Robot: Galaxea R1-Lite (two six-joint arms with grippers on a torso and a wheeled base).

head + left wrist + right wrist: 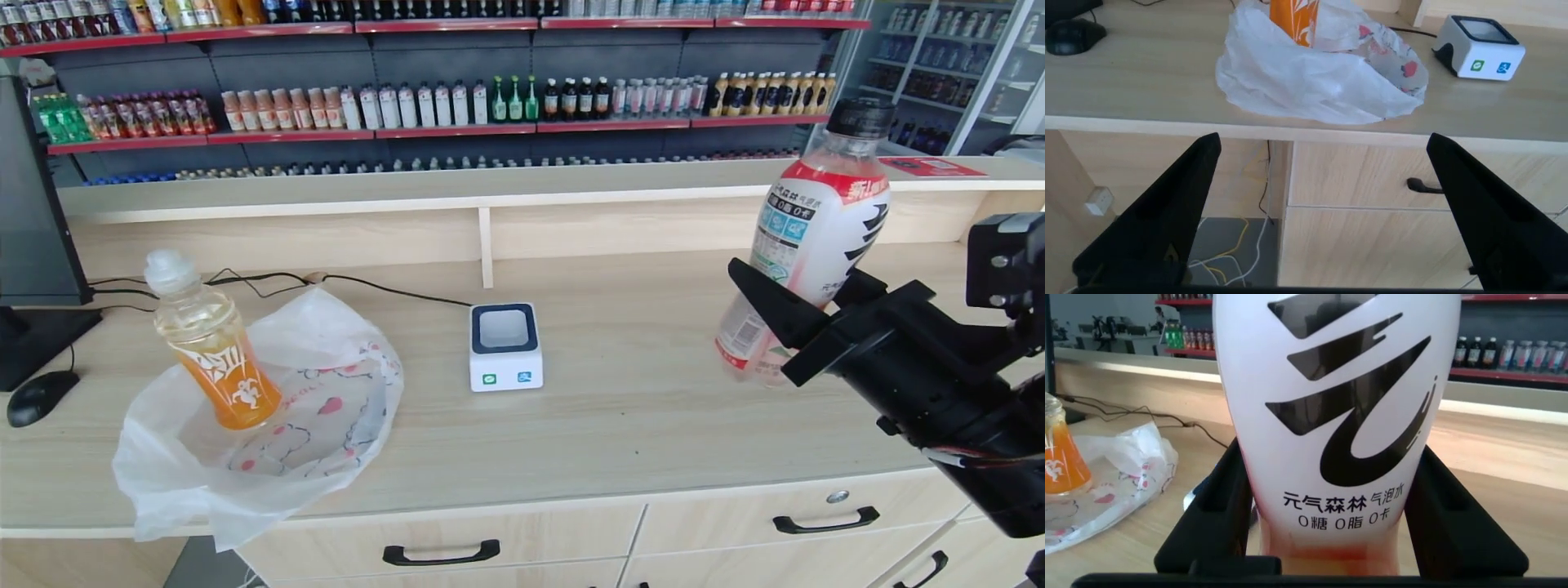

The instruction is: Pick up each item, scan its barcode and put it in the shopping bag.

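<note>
- Our right gripper (804,306) is held up over the right end of the counter (653,392), clamped on the lower body of the pale pink bottle (816,220). The bottle leans slightly, black cap up, clear of the surface.
- Our left gripper (1319,220) hangs low in front of the drawers (1372,184), fingers spread wide and empty.
- The counter is light wood with a raised ledge behind it. Beyond that, shelves (457,106) carry rows of drinks.
- A dark monitor (33,212) stands at the far left.
- The shopping bag (326,425) lies open near the counter's front left edge, with a tilted orange bottle (214,343) inside it.
- The scanner (505,347) sits mid-counter, between the bag and the raised bottle, window up.
- A mouse (41,396) rests left of the bag, and a cable (392,290) runs behind it.
</note>
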